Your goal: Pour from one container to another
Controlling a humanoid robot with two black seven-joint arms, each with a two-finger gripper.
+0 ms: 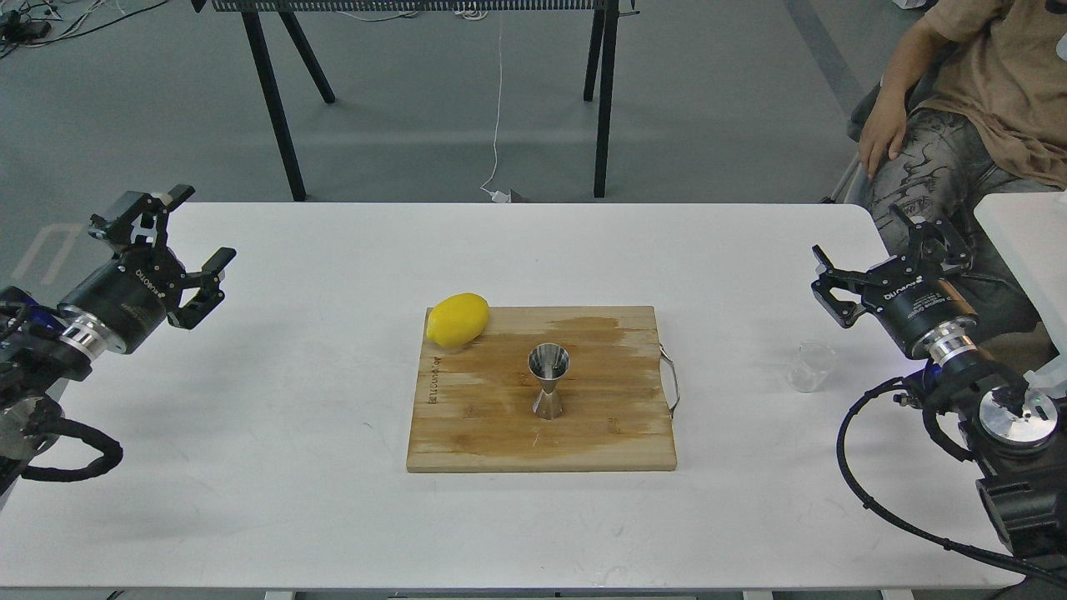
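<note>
The small clear glass cup (811,366) stands upright on the white table at the right, beyond the board's metal handle. The steel hourglass jigger (548,381) stands upright near the middle of the wooden cutting board (500,425). My right gripper (867,258) is open and empty, hovering just behind and to the right of the glass cup, apart from it. Far off at the table's left edge, my left gripper (179,233) is open and holds nothing.
A yellow lemon (457,319) lies on the board's far left corner. A seated person (959,108) is beyond the table's far right corner. Black table legs (275,100) stand on the floor behind. A second white surface (1029,242) adjoins at the right.
</note>
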